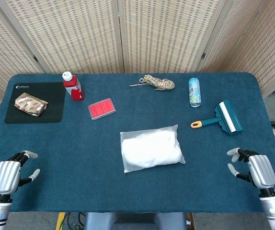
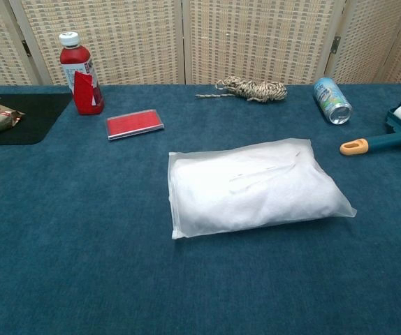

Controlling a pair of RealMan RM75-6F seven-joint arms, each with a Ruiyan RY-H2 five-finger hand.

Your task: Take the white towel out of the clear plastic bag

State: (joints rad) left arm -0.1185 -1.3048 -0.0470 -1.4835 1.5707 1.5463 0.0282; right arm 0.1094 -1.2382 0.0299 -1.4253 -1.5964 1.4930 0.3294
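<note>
Towel [image 1: 152,152], white, one: folded into a plump pillow-like block and sealed inside one clear plastic bag [image 2: 179,227], whose flat edges stick out past the cloth at the corners. Bag lies flat at the middle of the blue table [image 1: 80,163], long side running left to right, nothing touching it.

Other items, placed relative to the bag:
- One red flat case [image 1: 101,109], behind and to the left, near.
- One red bottle [image 1: 73,86] with white cap, upright, further behind and left, just beside the mat.
- One black mat [image 1: 53,103], far left rear, carrying one wrapped packet [image 1: 30,104] in patterned foil.
- One coil of braided rope [image 1: 156,83], directly behind, well apart.
- One drinks can [image 1: 194,91], lying on its side, behind and to the right.
- One lint roller [image 1: 226,117], teal head with orange-tipped handle, to the right rear.

Robot hands, two: left robot hand [image 1: 10,173] at the near left edge, well apart from the bag, fingers spread, holding nothing; right robot hand [image 1: 255,168] at the near right edge, likewise spread and empty. Neither appears in the chest view.
</note>
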